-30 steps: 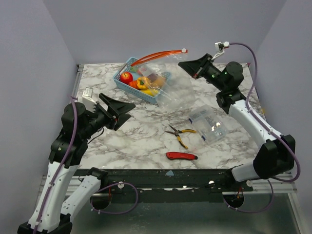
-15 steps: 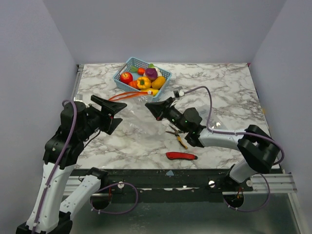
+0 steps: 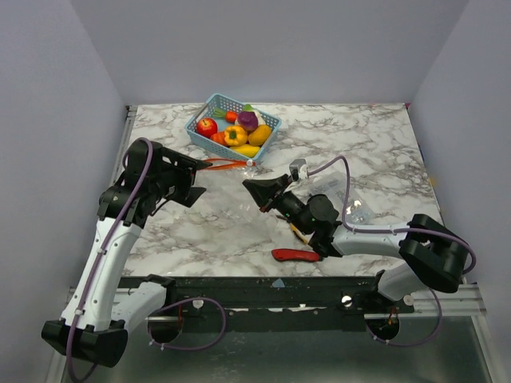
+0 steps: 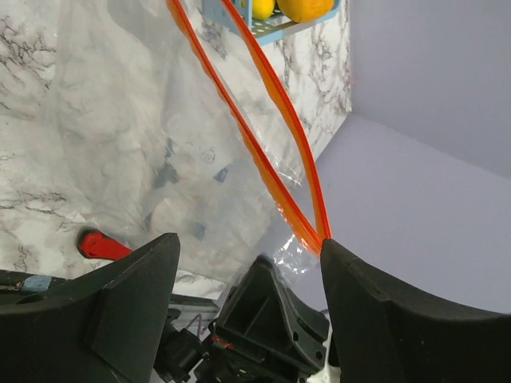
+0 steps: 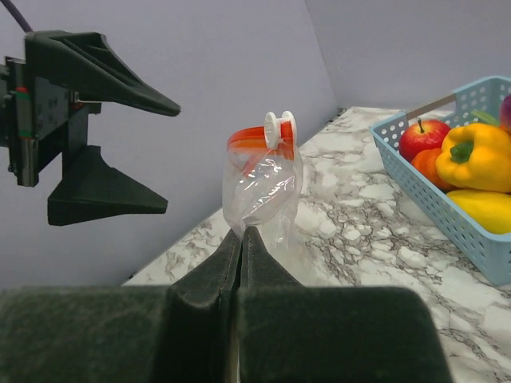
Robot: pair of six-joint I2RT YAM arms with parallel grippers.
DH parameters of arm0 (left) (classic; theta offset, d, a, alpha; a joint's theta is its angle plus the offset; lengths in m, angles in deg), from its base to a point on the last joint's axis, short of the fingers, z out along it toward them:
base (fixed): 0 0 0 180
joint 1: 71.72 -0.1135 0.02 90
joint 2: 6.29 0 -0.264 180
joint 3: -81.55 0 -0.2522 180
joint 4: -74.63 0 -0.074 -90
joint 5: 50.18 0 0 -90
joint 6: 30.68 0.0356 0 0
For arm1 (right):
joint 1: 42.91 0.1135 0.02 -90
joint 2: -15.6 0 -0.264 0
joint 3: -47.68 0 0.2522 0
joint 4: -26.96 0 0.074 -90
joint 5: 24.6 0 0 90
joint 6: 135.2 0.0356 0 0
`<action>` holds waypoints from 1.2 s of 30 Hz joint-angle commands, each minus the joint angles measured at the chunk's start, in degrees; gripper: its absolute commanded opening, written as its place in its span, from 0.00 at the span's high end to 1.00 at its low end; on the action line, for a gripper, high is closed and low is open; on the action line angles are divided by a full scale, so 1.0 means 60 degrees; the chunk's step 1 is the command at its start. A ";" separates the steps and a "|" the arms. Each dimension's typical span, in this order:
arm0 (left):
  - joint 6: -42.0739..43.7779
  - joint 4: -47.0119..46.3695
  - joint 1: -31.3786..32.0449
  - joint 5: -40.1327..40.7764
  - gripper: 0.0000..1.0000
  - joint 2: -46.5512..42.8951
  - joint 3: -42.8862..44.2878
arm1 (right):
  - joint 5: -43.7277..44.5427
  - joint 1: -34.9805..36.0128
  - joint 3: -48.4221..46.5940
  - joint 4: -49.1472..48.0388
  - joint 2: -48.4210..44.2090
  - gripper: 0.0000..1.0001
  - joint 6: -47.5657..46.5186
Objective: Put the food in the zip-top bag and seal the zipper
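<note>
Pinches zip-top bag in right gripper, fingers pressed together, mid-table, near side of basket. Holds left gripper spread beside zipper end, gripping nothing. Next, probably: close left on one lip only, pull mouth wide toward food in far basket.

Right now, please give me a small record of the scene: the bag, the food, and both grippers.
bag: soft clear plastic zip-top bag, hanging from the right gripper
zipper: thin red-orange strip, its two sides apart, unsealed
food: small toy fruits and vegetables, all in the light blue mesh basket
right gripper: shut on the bag's edge
left gripper: open, nothing between its fingers
</note>
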 commanded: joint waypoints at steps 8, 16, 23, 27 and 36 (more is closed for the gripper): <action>-0.2432 -0.0181 -0.0248 -0.0228 0.37 0.0964 0.0022 | 0.0624 0.0326 0.0157 -0.0066 -0.0489 0.99 -0.0929; -0.2034 -0.0316 -0.0342 -0.0043 0.40 0.1619 0.0312 | 0.0754 0.0524 0.0179 0.0141 -0.0610 0.99 -0.1113; -0.2017 -0.0551 -0.0371 0.0171 0.65 0.1631 0.0020 | 0.0945 0.0768 0.0153 0.0273 -0.0675 0.99 -0.1312; -0.1965 -0.0690 -0.0373 0.0171 0.73 0.1544 -0.0351 | 0.1084 0.0987 0.0060 0.0384 -0.0621 0.99 -0.1455; -0.1566 -0.1430 -0.0527 0.0256 1.00 0.0930 -0.1110 | 0.1748 0.1362 -0.0352 0.0866 -0.0359 0.99 -0.1676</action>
